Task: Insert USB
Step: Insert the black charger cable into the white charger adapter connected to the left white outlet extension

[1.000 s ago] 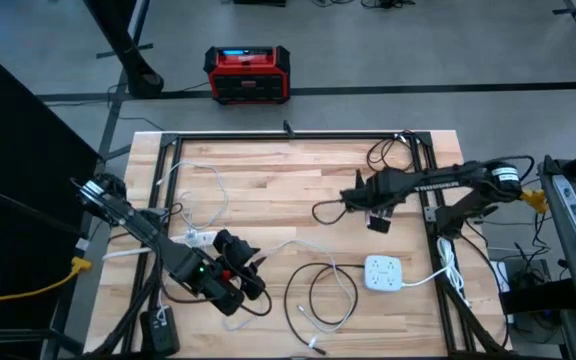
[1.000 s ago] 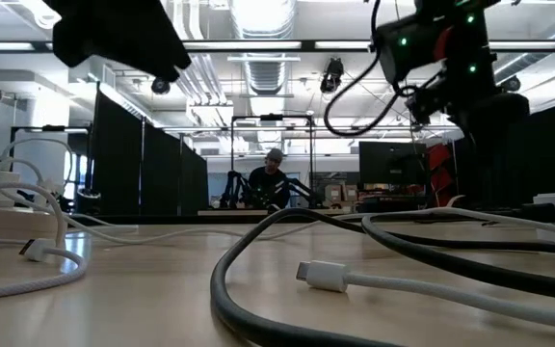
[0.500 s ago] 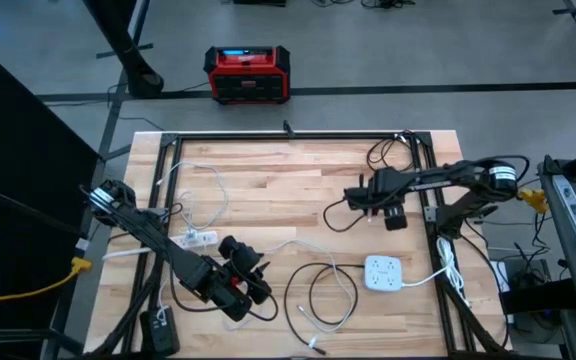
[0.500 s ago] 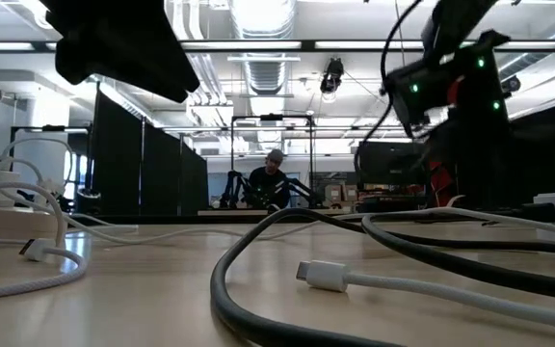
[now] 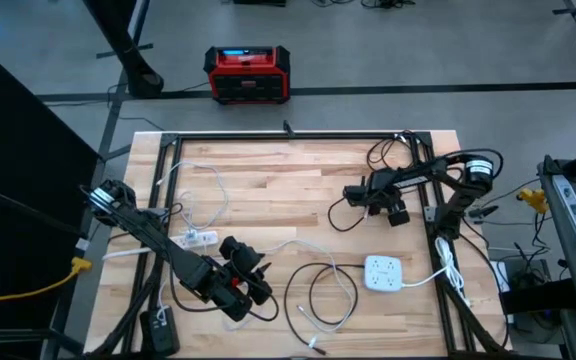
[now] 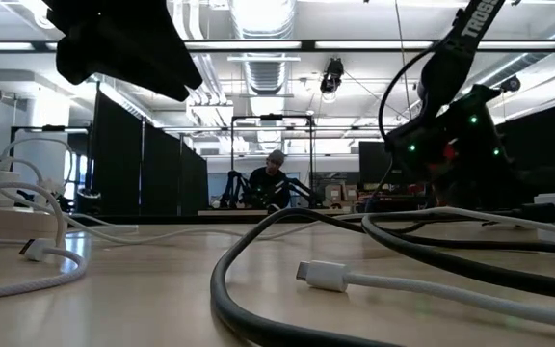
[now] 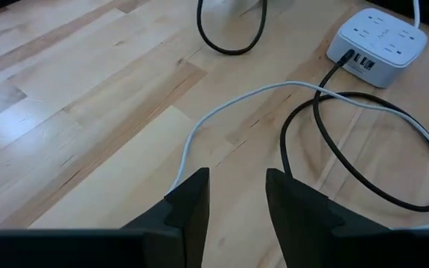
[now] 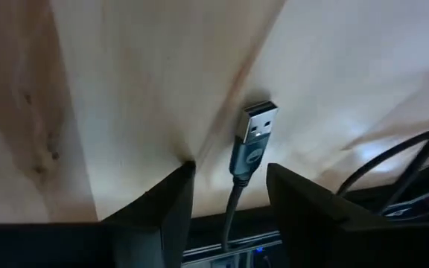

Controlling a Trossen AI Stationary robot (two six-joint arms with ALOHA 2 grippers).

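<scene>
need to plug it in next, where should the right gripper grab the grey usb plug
Grip the grey moulded collar of the USB plug, just behind its metal tip. It lies flat between the right gripper's open fingers, so come from above, closing across its narrow sides.

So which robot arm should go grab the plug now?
Probably the right. Its pincer is open with the grey metal-tipped USB plug lying on the wooden table between its fingers. The left pincer, also open, has white and black cables and a white power strip ahead.

We see two dark, near-black jointed arms; the right arm (image 5: 438, 178) carries white lettering along its link and a white band at one joint. Green lights glow on the right hand (image 6: 448, 146). The left hand (image 7: 237, 212) has blocky matte-black fingers.
</scene>
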